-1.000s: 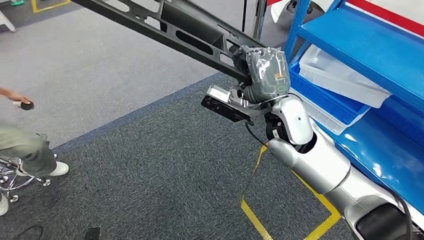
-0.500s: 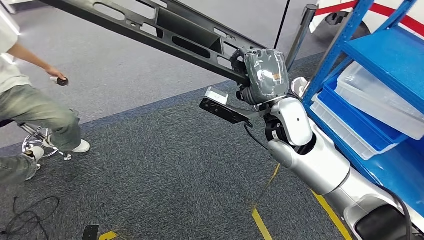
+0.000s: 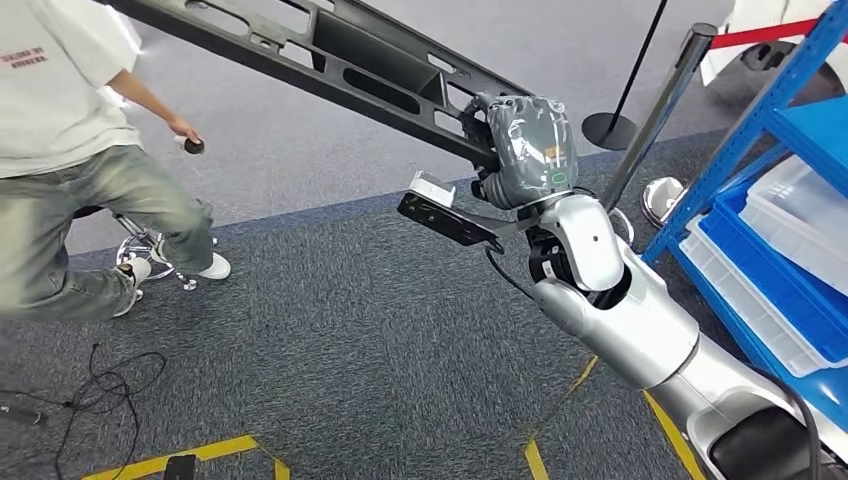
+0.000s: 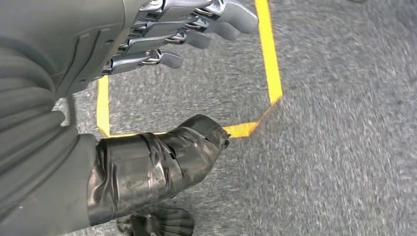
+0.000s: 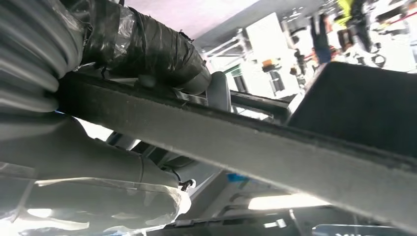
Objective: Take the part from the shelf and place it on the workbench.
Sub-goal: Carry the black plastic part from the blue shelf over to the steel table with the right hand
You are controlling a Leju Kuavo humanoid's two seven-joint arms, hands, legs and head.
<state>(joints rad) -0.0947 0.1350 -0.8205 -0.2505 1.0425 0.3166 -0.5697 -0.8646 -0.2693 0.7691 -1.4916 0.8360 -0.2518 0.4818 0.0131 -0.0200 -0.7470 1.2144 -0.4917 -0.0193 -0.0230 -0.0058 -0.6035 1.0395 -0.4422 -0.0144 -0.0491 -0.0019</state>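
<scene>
Head view: the right hand (image 3: 520,150) grips the long black part (image 3: 330,60) at its near end, fingers wrapped around the lower rail, holding it in the air, slanting up and away to the left over the carpet (image 3: 340,340). The blue shelf (image 3: 780,200), carrying clear bins (image 3: 800,215), stands at the right edge, just beside the arm; a stanchion post (image 3: 655,115) leans between them. To the left a person (image 3: 80,170) sits on a stool, close to the part's lower edge at its far end. Yellow floor tape (image 3: 170,462) runs along the bottom.

Against the earlier frames the whole scene has slid rightward, so the camera has turned: the shelf now shows less and the person more, while the grip looks unchanged.

Left wrist view: the left hand (image 4: 162,73) hangs over carpet and a yellow tape corner (image 4: 268,93), fingers apart, holding nothing.

Right wrist view: close up, the taped thumb (image 5: 147,49) presses on the part's rail (image 5: 236,142), which crosses the picture diagonally.
</scene>
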